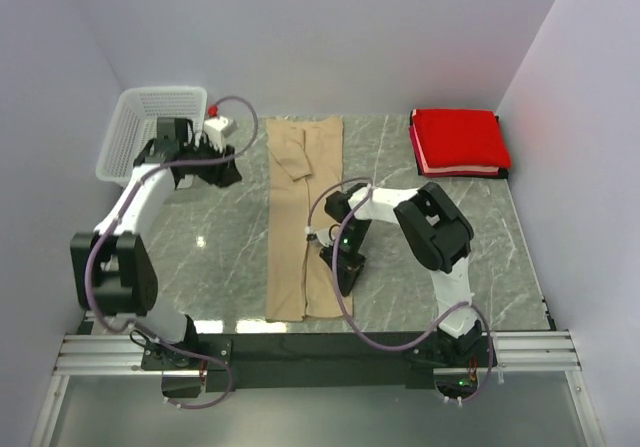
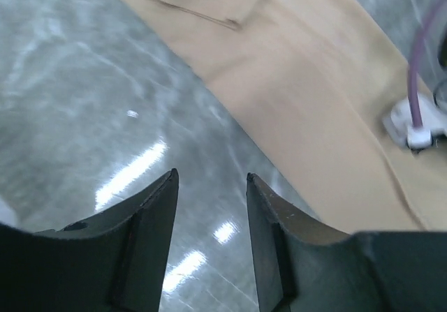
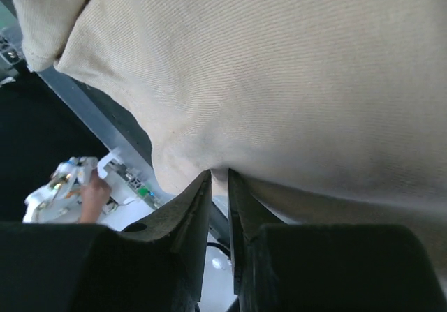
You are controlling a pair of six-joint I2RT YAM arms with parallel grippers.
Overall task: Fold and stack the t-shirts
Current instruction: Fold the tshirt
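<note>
My right gripper (image 3: 218,178) pinches the tan t-shirt (image 3: 279,82), jaws nearly together on its cloth. My left gripper (image 2: 211,181) gapes empty over the table (image 2: 70,116), the tan shirt just beyond its fingertips; the red t-shirt (image 1: 460,139) lies well apart.

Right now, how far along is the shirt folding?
Done: the red shirt lies folded in the far right corner. In hand: the tan shirt is folded into a long strip, and the right hand pinches its cloth. The left hand hangs open, empty. Left: folding the tan shirt shorter, then stacking.
</note>
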